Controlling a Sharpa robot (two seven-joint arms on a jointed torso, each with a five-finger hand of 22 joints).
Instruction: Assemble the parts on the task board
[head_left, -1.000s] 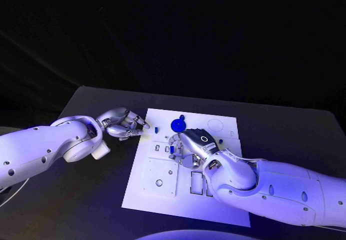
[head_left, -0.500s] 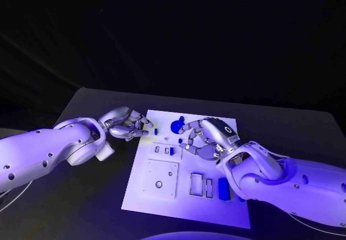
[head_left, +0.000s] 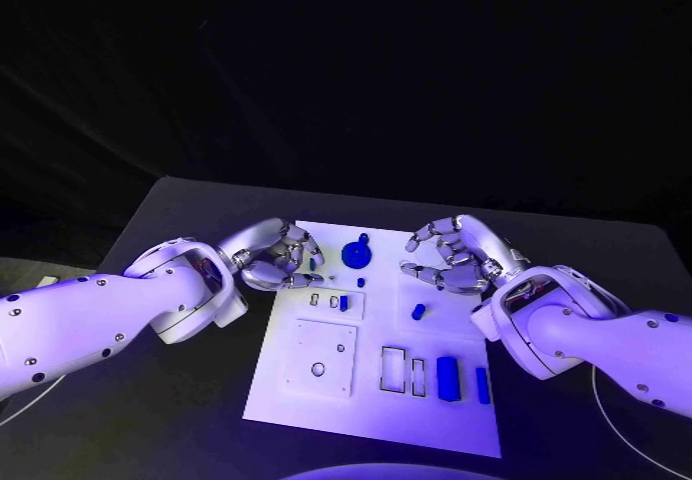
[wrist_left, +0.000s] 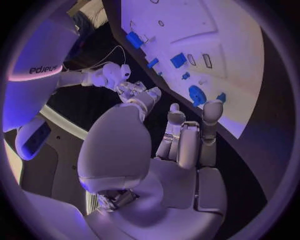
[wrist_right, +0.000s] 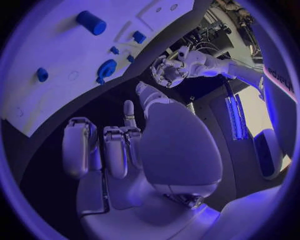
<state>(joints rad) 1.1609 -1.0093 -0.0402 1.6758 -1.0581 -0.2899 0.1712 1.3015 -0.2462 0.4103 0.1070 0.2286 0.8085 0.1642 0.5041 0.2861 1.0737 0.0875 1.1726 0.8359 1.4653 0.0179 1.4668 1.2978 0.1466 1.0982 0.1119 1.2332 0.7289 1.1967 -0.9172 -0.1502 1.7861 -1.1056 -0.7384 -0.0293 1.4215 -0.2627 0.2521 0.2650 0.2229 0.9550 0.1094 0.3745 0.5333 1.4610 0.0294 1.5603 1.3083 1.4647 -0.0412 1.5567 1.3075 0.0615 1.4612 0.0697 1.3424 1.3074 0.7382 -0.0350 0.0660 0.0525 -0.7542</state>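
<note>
Showing: two hands raised over a white board (head_left: 378, 400) on a black table (head_left: 188, 205).
Left hand (head_left: 278, 257): at the board's far-left edge, fingers curled in; I cannot tell whether it holds anything.
Right hand (head_left: 454, 258): above the board's far-right part, fingers bent and apart, nothing visible between them.
Round part (head_left: 355, 253): blue disc with a small tab, lying at the far middle of the board, between the hands.
Small part (head_left: 418, 311): blue, lying loose right of centre.
Long parts (head_left: 449, 377): two blue bars at the near right, beside the rectangular slots.
Handling, judged: parts look light, stiff and smooth, likely to slip or skid; pinch each across its narrow sides, the disc by its rim.
</note>
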